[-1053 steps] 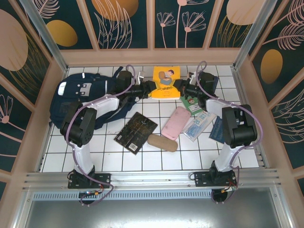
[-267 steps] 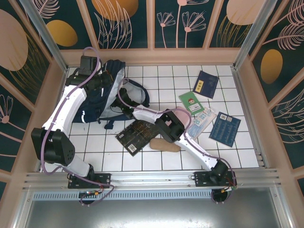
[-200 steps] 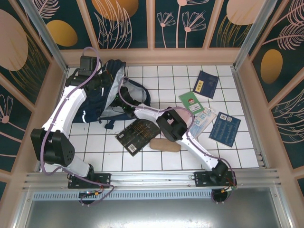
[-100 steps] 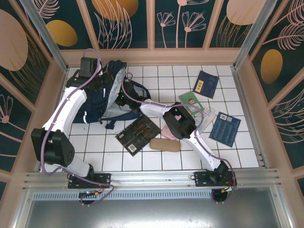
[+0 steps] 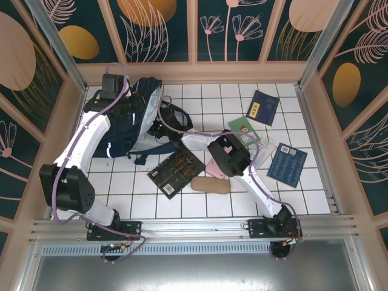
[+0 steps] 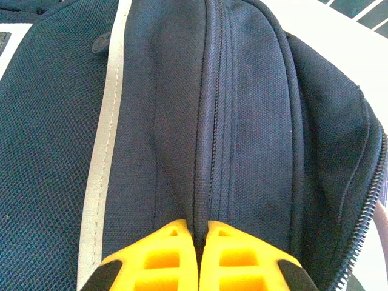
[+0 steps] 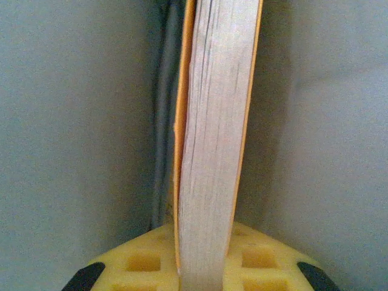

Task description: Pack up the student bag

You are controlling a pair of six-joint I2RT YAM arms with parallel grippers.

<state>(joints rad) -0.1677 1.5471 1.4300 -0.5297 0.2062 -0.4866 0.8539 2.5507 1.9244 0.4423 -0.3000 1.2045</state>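
The student bag (image 5: 118, 130), dark navy with a white stripe, lies at the back left of the tiled floor. My left gripper (image 5: 134, 102) is at its top edge. In the left wrist view that gripper (image 6: 202, 225) is shut on a fold of the navy bag (image 6: 254, 121) beside the zipper. My right gripper (image 5: 159, 125) reaches into the bag's mouth. In the right wrist view a yellow-covered book (image 7: 215, 121) stands edge-on between the right gripper's (image 7: 206, 242) yellow fingers, which press both covers. Grey bag lining (image 7: 73, 121) surrounds it.
On the tiles lie a black book (image 5: 176, 171), a tan case (image 5: 210, 184), a pink case (image 5: 212, 163) partly under the right arm, a green booklet (image 5: 242, 128), a navy booklet (image 5: 265, 107), a clear packet (image 5: 264, 151) and a blue book (image 5: 287, 163). Wooden walls enclose the floor.
Five seconds ago the yellow book was held in the air between both grippers. Since then the left gripper has lifted the bag's edge, and the right gripper carried the book in, shifting slightly right this last second.
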